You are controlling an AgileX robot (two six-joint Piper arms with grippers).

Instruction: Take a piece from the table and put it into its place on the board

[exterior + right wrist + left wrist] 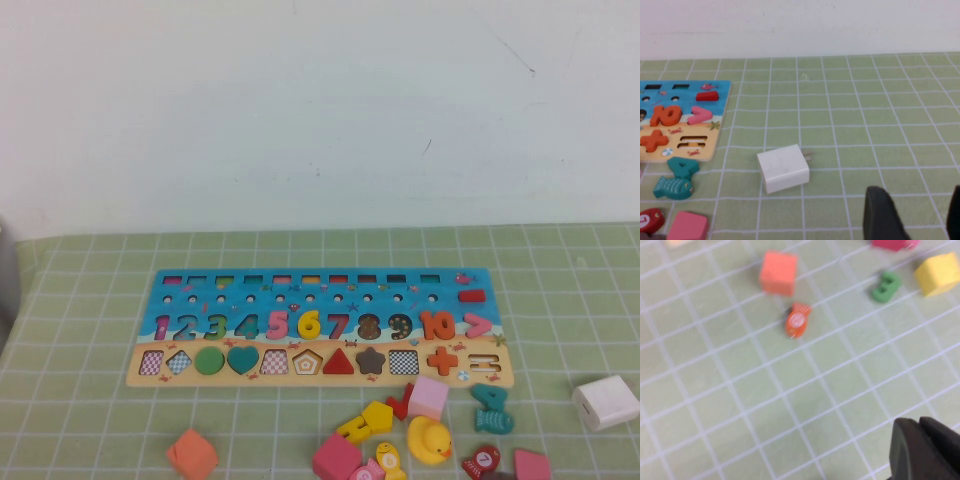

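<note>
We see the yellow 6 (309, 324) seated in the board (320, 285) between 5 and 7. Right hand (912, 212) released above the counter (865, 125); left hand (920, 450) clenched.

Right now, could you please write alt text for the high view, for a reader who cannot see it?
A long puzzle board lies on a green checked tablecloth, its yellow 6 seated among the coloured numerals. Loose pieces sit below it, including a yellow duck, an orange block and a white charger. Neither the left gripper nor the right gripper appears.
</note>
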